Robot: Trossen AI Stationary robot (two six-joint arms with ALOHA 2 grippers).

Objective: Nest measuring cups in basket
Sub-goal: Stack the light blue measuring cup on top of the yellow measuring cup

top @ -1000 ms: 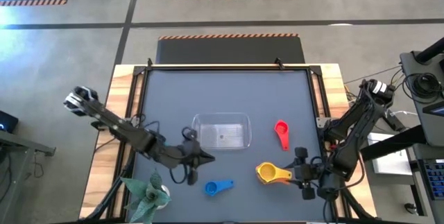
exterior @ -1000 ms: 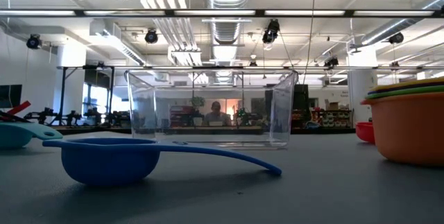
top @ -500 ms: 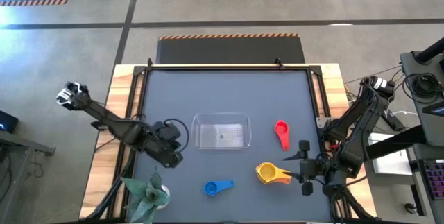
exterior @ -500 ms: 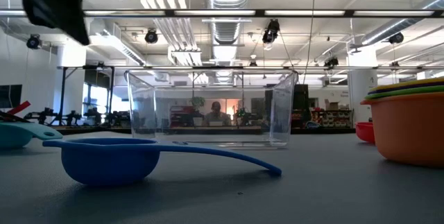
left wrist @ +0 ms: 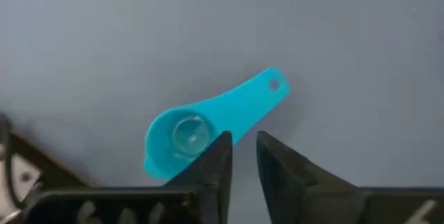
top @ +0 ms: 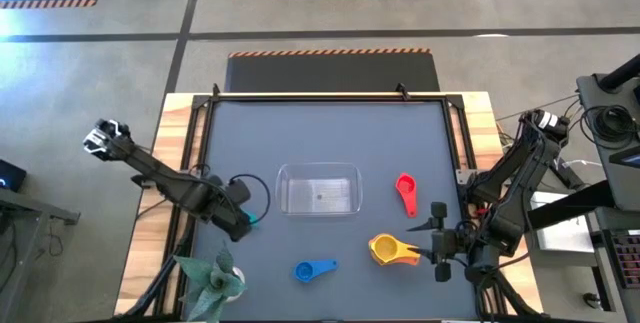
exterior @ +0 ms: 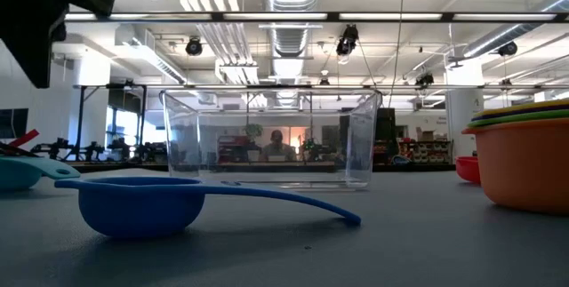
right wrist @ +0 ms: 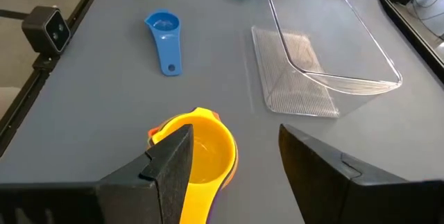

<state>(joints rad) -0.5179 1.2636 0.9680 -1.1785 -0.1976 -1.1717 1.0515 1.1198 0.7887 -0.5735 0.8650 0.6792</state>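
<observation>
On the worktop [top: 330,133], nearest the front edge, lies the blue cup [top: 305,271], its handle pointing right. A little farther and to the right stands the stack of cups with the yellow one on top [top: 384,249]; its handle points right toward the right gripper [top: 437,248], whose jaws stand wide and hold nothing. At the left, the left gripper [left wrist: 241,158] hangs over the teal cup [left wrist: 201,127] with jaws narrow, not holding it. Farther back lies the red cup [top: 405,191], its long axis front to back, beside the clear basket [top: 318,189], which holds no cup.
</observation>
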